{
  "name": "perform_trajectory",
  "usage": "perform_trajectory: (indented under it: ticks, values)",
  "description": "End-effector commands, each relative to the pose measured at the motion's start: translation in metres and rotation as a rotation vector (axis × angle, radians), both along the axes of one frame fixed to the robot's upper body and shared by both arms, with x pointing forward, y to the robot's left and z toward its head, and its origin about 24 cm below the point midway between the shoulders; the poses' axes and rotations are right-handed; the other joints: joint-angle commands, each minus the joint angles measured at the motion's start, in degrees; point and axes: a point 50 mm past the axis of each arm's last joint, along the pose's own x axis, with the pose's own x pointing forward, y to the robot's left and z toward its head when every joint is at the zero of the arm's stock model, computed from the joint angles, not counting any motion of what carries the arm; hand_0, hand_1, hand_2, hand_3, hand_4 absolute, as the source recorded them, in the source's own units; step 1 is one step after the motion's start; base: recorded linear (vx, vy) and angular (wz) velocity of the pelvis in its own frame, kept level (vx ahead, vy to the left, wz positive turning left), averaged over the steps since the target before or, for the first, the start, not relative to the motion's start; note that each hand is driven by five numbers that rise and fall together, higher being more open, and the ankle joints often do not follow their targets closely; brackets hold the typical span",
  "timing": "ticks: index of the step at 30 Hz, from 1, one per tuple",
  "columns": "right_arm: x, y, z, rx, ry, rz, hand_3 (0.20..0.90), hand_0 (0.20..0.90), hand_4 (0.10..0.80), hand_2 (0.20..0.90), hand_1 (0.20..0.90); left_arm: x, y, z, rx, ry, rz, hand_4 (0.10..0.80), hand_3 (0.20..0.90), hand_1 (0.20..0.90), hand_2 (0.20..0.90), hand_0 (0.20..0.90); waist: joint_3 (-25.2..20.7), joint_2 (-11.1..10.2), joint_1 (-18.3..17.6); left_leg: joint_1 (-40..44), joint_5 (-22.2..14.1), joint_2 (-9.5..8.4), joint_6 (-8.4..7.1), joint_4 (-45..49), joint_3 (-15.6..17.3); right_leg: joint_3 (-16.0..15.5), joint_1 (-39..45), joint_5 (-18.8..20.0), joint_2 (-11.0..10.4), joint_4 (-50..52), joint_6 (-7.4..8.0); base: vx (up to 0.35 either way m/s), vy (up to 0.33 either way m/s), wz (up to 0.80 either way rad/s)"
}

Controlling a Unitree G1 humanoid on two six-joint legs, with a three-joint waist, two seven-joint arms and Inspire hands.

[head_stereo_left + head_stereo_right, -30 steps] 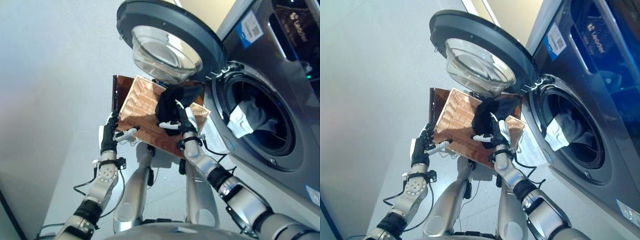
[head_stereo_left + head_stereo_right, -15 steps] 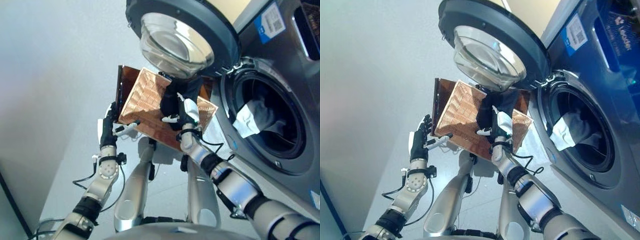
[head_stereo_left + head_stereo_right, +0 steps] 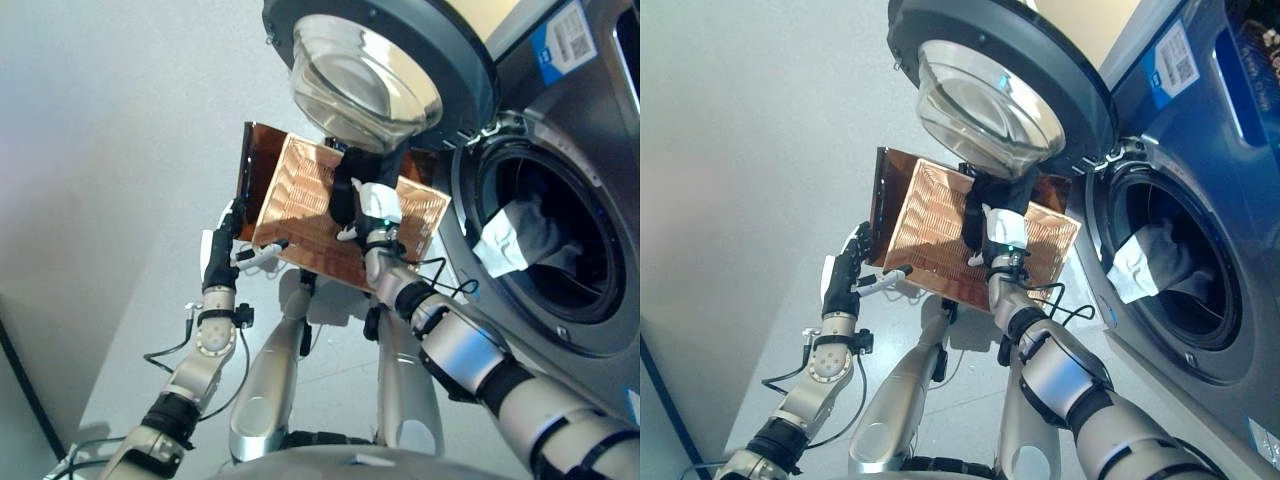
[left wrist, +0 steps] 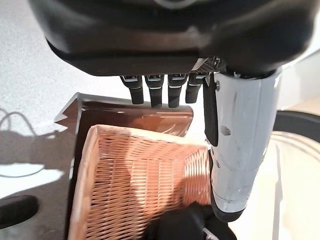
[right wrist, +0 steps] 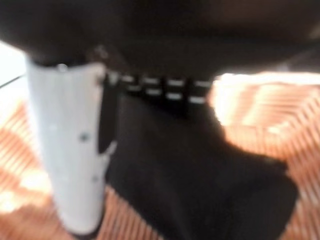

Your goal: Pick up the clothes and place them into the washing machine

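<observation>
Right hand over dark clothes in a woven basket

The right hand (image 3: 372, 215) reaches into the ribbed wicker basket (image 3: 300, 195), fingers hidden against the black clothes (image 3: 992, 192), grasp unclear. The left hand (image 3: 222, 255) hangs open just beside the basket. Rightward, the washing machine (image 3: 560, 240) holds white cloth (image 3: 515, 238); its label (image 3: 566, 40) is unreadable.

light: bright, uneven | glare: door glass (image 3: 365, 85) | blur: right wrist view | shadows: soft on floor (image 3: 120, 150)
</observation>
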Motion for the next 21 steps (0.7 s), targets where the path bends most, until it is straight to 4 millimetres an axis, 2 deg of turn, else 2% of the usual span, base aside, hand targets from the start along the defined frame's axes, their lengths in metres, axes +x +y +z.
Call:
perform_trajectory:
  ticks: [1,9,14,15,16,17,18,21]
  values:
    - [0.017,0.011,0.034,-0.065,-0.068,0.038,0.9,0.9,0.8,0.9,0.9,-0.006,0.009,0.028,0.039,-0.143,-0.025,0.8,0.9,0.9,0.9,0.9,-1.52,2.8,1.7,-0.87,-0.94,-2.94,-0.41,-4.06,-0.88,0.45,-5.0,-0.27,0.12,1.34,2.31,0.0,0.0,0.0]
    - [0.025,-0.003,0.05,-0.212,-0.094,0.019,0.9,0.9,0.8,0.9,0.9,-0.006,0.012,0.035,0.066,-0.164,-0.034,0.8,0.9,0.9,0.9,0.9,0.33,3.31,1.66,-1.77,-0.41,-3.01,-0.54,-4.06,-0.99,0.26,-6.39,-0.65,0.08,2.56,2.19,-0.005,-0.004,0.02]
    - [0.026,-0.021,0.049,-0.275,-0.082,-0.001,0.9,0.9,0.8,0.9,0.9,-0.007,0.017,0.039,0.087,-0.175,-0.028,0.8,0.9,0.9,0.9,0.9,0.49,3.06,1.3,-3.41,-0.07,-3.03,-0.59,-4.06,-1.18,0.0,-8.03,-0.73,-0.1,3.07,2.22,-0.004,-0.007,0.03]
    - [0.024,-0.025,0.047,-0.28,-0.081,0.004,0.675,0.675,0.639,0.675,0.675,-0.007,0.019,0.038,0.092,-0.17,-0.021,0.8,0.9,0.9,0.9,0.9,0.49,2.77,0.99,-4.02,0.06,-3.02,-0.6,-4.06,-1.16,0.02,-8.6,-0.73,-0.05,3.25,2.21,0.0,0.0,0.0]
    - [0.024,-0.025,0.047,-0.281,-0.081,0.003,0.494,0.494,0.51,0.494,0.494,-0.007,0.019,0.038,0.092,-0.17,-0.021,0.8,0.9,0.9,0.9,0.9,0.49,2.77,1.0,-4.03,0.06,-3.02,-0.6,-4.06,-1.16,0.03,-8.63,-0.74,-0.05,3.28,2.21,0.0,0.0,0.0]
    - [0.024,-0.026,0.047,-0.285,-0.084,0.007,0.442,0.442,0.473,0.442,0.442,-0.007,0.02,0.038,0.094,-0.169,-0.015,0.8,0.9,0.9,0.9,0.9,0.49,2.63,0.84,-4.29,0.07,-3.04,-0.59,-4.06,-1.14,-0.01,-8.93,-0.74,-0.05,3.4,2.22,0.0,0.0,0.0]
    - [0.023,-0.027,0.046,-0.281,-0.087,0.012,0.2,0.2,0.3,0.2,0.2,-0.007,0.021,0.038,0.094,-0.167,-0.011,0.8,0.9,0.9,0.9,0.9,0.49,2.49,0.66,-4.49,0.09,-3.05,-0.59,-4.06,-1.12,-0.04,-9.17,-0.71,-0.04,3.43,2.22,0.0,0.0,0.0]
    - [0.02,-0.029,0.044,-0.28,-0.103,0.034,0.2,0.2,0.3,0.2,0.2,-0.007,0.023,0.036,0.09,-0.163,0.006,0.8,0.9,0.9,0.9,0.9,0.49,2.05,0.17,-5.08,0.12,-3.05,-0.62,-4.06,-1.02,-0.06,-9.69,-0.71,0.04,3.35,2.23,0.001,0.001,-0.01]
